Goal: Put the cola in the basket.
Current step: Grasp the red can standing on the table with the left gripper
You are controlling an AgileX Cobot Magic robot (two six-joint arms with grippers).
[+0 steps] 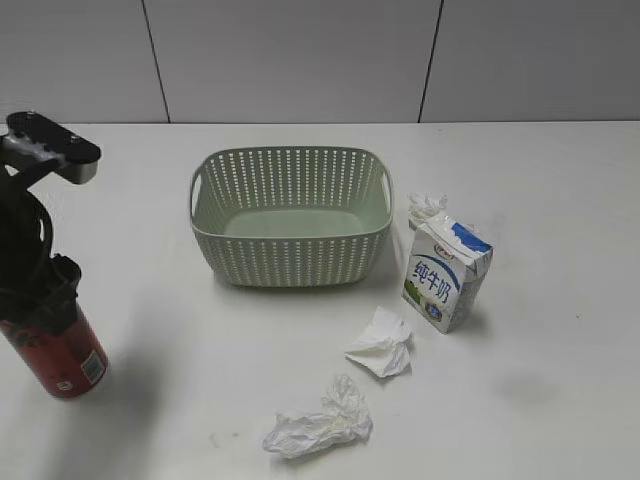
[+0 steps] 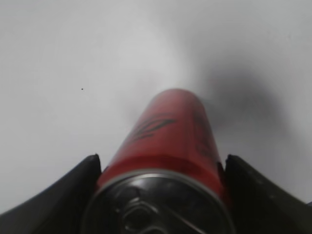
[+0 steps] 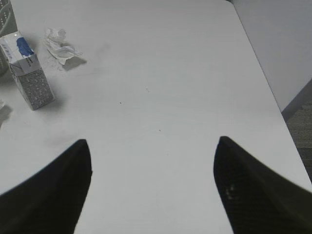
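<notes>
The cola [image 1: 62, 358] is a slim red can at the front left of the table, slightly tilted. My left gripper [image 1: 40, 300] comes down over its top and is shut on it. In the left wrist view the black fingers [image 2: 161, 158] press both sides of the cola [image 2: 170, 131] just below its silver top. The pale green basket [image 1: 290, 262] stands empty at the middle back, well to the right of the can. My right gripper [image 3: 152, 141] is open and empty over bare table; it does not show in the exterior view.
A white-and-blue milk carton [image 1: 445, 275] stands right of the basket and also shows in the right wrist view [image 3: 29, 80]. Crumpled tissues lie in front of the basket [image 1: 382, 343], near the front edge [image 1: 318, 425] and behind the carton [image 1: 428, 207]. The table's right edge [image 3: 273, 92] is near the right gripper.
</notes>
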